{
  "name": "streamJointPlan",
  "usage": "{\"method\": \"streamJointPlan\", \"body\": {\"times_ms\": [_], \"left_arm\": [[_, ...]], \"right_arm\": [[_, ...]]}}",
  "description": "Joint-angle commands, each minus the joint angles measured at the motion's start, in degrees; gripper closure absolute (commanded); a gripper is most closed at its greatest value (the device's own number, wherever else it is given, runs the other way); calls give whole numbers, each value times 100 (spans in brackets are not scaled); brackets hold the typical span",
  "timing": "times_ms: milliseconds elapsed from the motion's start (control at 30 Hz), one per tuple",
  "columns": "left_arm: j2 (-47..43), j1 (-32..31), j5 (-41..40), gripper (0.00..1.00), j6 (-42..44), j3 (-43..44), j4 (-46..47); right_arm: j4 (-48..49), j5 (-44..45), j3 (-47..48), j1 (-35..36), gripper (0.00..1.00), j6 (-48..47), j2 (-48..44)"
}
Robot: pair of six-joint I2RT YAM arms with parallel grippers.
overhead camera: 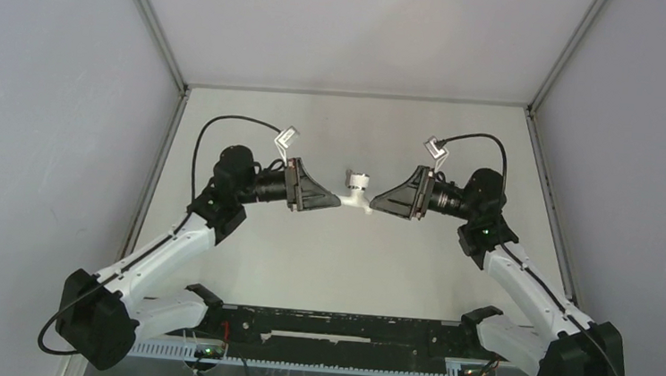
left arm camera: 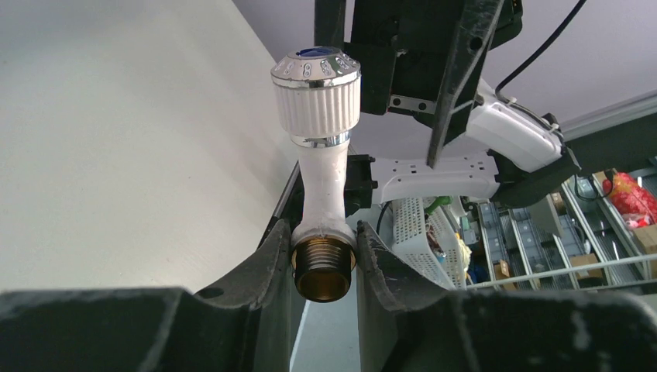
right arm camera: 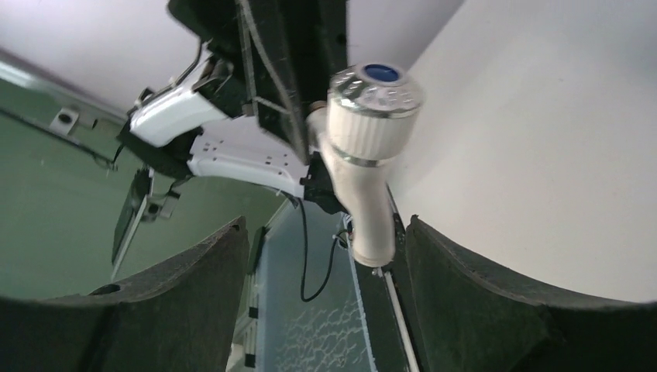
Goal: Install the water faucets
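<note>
A white plastic tap with a ribbed white and chrome knob hangs in the air above the table's middle, between my two grippers. My left gripper is shut on it. In the left wrist view the fingers clamp the white collar just above the tap's brass threaded end, and the knob points away. My right gripper faces it from the right, open. In the right wrist view the tap's spout end sits between the spread fingers, nearer the right one. The grey metal fitting is out of view.
The white table is boxed in by grey walls with metal corner rails. A black rail runs along the near edge between the arm bases. A white perforated basket and shelves show beyond the table.
</note>
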Motion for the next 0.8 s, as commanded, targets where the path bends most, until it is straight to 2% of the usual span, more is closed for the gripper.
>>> {"method": "streamJointPlan", "body": {"times_ms": [0, 267, 467, 533, 767], "left_arm": [[-57, 29, 362, 100, -67, 103, 741], [-147, 27, 247, 100, -246, 85, 996], [-202, 27, 140, 100, -357, 47, 1171], [-193, 27, 136, 100, -368, 44, 1176], [-186, 27, 123, 100, -377, 4, 1186]], "right_arm": [[1430, -73, 6, 243, 20, 169, -241], [1943, 417, 29, 619, 19, 700, 309], [2754, 785, 25, 1037, 21, 1013, 715], [2981, 833, 23, 1049, 24, 1183, 832], [3616, 787, 30, 1115, 44, 1576, 1080]]}}
